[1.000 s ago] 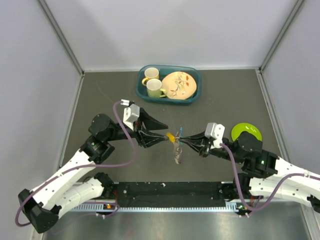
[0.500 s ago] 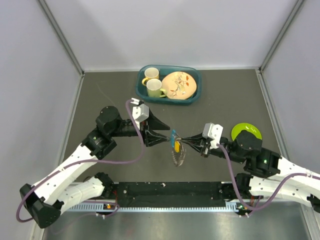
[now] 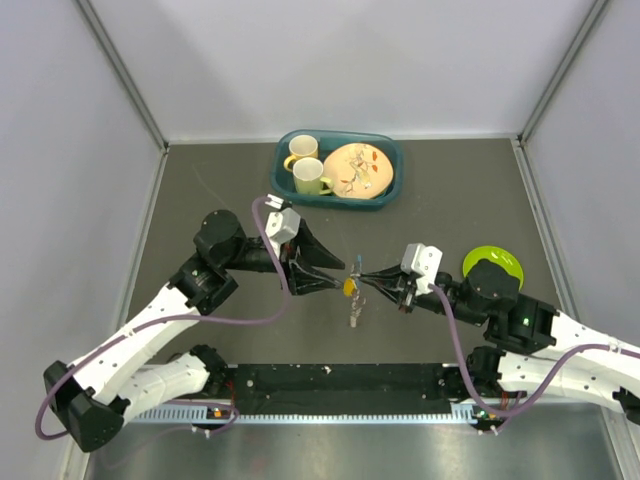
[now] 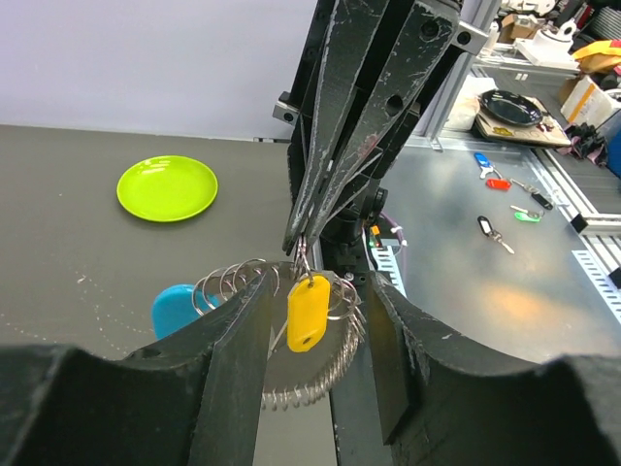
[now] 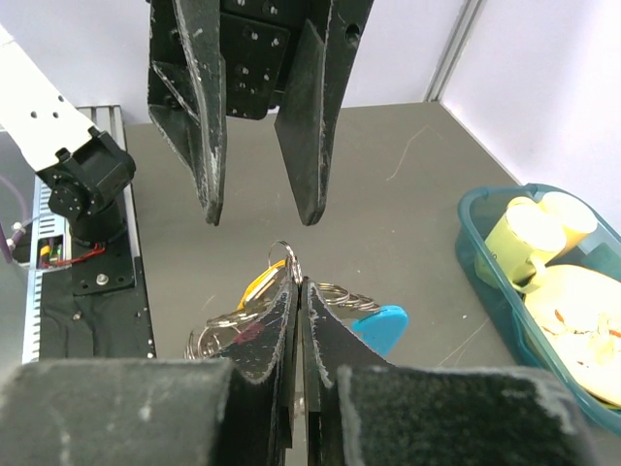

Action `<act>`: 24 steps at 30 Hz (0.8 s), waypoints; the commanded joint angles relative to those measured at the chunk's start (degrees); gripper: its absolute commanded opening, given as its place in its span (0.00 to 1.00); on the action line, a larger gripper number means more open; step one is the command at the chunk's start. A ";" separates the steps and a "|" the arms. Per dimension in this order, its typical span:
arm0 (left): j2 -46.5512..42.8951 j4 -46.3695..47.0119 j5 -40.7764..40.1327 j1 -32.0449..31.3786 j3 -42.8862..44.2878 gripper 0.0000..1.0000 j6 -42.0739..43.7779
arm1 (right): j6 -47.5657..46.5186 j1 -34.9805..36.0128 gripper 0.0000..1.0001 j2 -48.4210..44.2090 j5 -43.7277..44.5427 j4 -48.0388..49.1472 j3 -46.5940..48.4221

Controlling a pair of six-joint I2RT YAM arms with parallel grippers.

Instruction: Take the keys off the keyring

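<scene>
Over the middle of the table (image 3: 200, 190), toward its near edge and clear of the surface: the keys (image 3: 353, 300), dangling from the keyring (image 5: 287, 254). Pinched at the very tip of the right fingers (image 5: 283, 320), which are closed flat on the wire with no gap, probably to anchor the ring for working a key round and off it with the other arm. Faced head-on by the left fingers (image 4: 233, 359), parted to a middling width and set one on each side of the yellow head (image 4: 309, 313), with a sliver of daylight either way, not gripping yet. Likely lined up that way to close on the flat faces of that head, the easiest hold in the bunch. Hanging off to one side, out of the way, the blue head (image 4: 178, 309).

Thin, bright, springy-looking wire in the ring, wound in several overlapping loops like a loose coil; hard to match turns to keys. Smooth glossy plastic on both heads, rounded oblongs, the yellow with a slot near its top. Matt black, wedge-shaped, scuffed pale along the edges: both pairs of fingers. Dull dark grey, faintly scratched, underneath it all. Slippery stuff to pinch, by the look of it, and apt to swing.
</scene>
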 commanded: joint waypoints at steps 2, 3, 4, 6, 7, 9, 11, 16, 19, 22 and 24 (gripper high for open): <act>0.60 3.28 0.07 -0.53 -0.16 0.47 -0.71 | 1.05 -0.18 0.00 0.30 0.73 4.81 3.10; 0.86 2.85 -0.45 -0.62 0.01 0.47 -0.10 | 1.14 -0.18 0.00 0.47 0.64 4.90 3.19; 1.04 2.32 -1.33 -0.71 0.19 0.47 0.25 | 1.23 -0.18 0.00 0.38 0.73 5.07 3.10; 1.57 1.18 -1.69 -1.06 0.80 0.46 0.95 | 1.32 -0.18 0.00 0.47 0.64 5.16 3.01; 1.74 0.74 -1.86 -1.15 0.98 0.46 1.31 | 1.41 -0.18 0.00 0.56 0.82 5.25 2.93; 2.09 -0.49 -2.22 -1.50 1.16 0.44 2.27 | 1.67 -0.18 0.00 0.82 0.91 5.52 2.93; 2.10 -1.28 -3.00 -1.67 1.33 0.43 2.98 | 1.85 -0.18 0.00 0.82 0.91 5.60 2.75; 2.62 -3.48 -3.71 -2.03 2.03 0.35 4.56 | 2.11 -0.18 0.00 1.09 0.91 7.00 2.22; 2.54 -3.57 -4.24 -2.20 2.04 0.32 4.82 | 2.20 -0.18 0.00 1.26 0.82 7.36 2.14; 2.45 -3.66 -4.59 -2.20 2.12 0.29 5.09 | 2.28 -0.18 0.00 1.44 0.73 7.54 2.14; 2.45 -3.66 -4.59 -2.11 2.21 0.24 5.09 | 2.29 -0.18 0.00 1.44 0.73 7.62 2.14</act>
